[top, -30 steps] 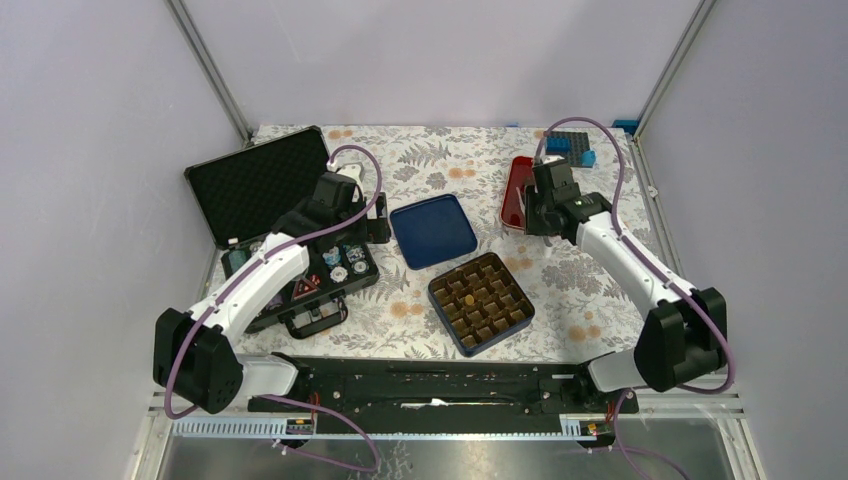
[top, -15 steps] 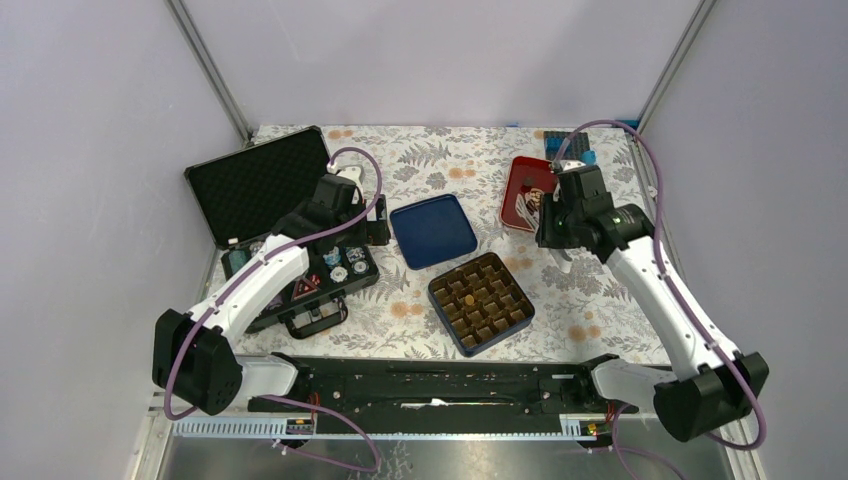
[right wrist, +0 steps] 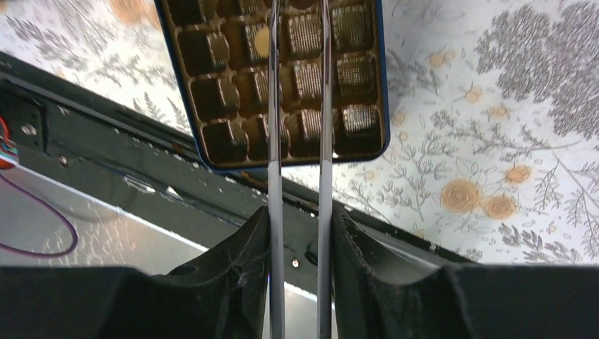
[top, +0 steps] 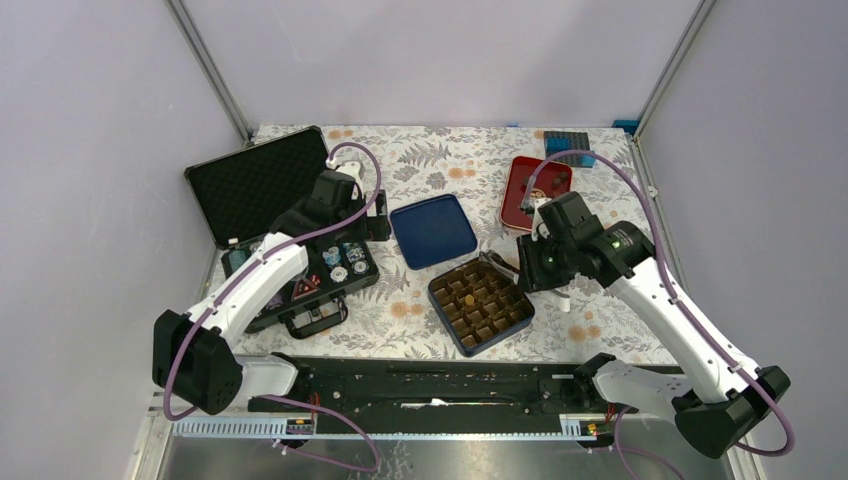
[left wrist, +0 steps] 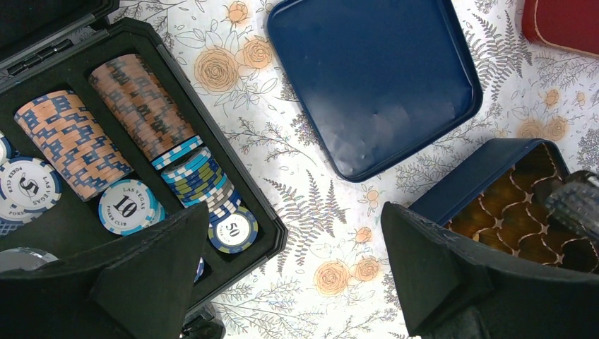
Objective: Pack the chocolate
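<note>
My right gripper (right wrist: 300, 215) (top: 530, 265) is shut on a pair of thin metal tongs (right wrist: 323, 106). The tongs reach out over the blue box (top: 450, 322) with its brown grid insert (top: 480, 300). Their tips (top: 497, 262) hang above the box's far corner and run off the top of the right wrist view, so I cannot tell whether they hold chocolate. I make out no chocolate for certain; one cell shows a golden oval spot (right wrist: 263, 42). My left gripper (left wrist: 297, 219) (top: 375, 225) hovers open over bare cloth between the chip case and the box.
The box's blue lid (top: 433, 230) (left wrist: 374, 78) lies behind the box. A red tray (top: 520, 185) stands at the back right, partly behind my right arm. An open black case of poker chips (left wrist: 141, 106) sits on the left. Blue blocks (top: 568, 150) lie at the back right.
My right arm has swung from the red tray forward and left, carrying the tongs over the blue box. The left arm has not moved.
</note>
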You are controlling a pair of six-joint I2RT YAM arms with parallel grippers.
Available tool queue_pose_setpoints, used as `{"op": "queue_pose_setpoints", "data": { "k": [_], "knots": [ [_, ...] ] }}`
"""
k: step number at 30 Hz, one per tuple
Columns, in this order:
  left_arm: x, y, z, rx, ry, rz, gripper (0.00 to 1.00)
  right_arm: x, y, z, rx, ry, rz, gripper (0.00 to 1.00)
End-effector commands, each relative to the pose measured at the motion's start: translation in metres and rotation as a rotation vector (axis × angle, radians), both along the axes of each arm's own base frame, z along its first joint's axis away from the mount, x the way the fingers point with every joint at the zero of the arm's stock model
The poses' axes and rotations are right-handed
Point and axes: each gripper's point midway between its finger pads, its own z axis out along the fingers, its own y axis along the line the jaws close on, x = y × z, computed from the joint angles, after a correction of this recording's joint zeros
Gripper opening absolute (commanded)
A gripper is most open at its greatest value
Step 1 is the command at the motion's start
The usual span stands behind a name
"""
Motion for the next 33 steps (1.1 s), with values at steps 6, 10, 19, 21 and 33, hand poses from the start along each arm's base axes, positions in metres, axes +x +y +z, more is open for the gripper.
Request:
{"op": "queue_pose_setpoints", "data": {
  "k": [6,10,19,21,33],
  "knots": [
    [0.010,0.001,0.026,-0.024,-0.081,0.026,0.99,-0.025,-0.004,-0.009,-0.018,0.069,0.038,0.19],
    [0.009,0.001,0.026,-0.027,-0.079,0.025,0.99,-0.031,-0.004,-0.011,-0.013,0.083,0.049,0.19],
    [0.011,-0.002,0.026,-0.033,-0.073,0.018,0.99,-0.039,-0.002,-0.014,0.002,0.105,0.068,0.21],
    [0.010,-0.002,0.025,-0.034,-0.071,0.019,0.99,-0.041,0.000,-0.015,0.005,0.111,0.076,0.22],
    [0.008,-0.001,0.022,-0.034,-0.068,0.018,0.99,-0.039,-0.001,-0.015,-0.013,0.101,0.074,0.42]
  ]
}}
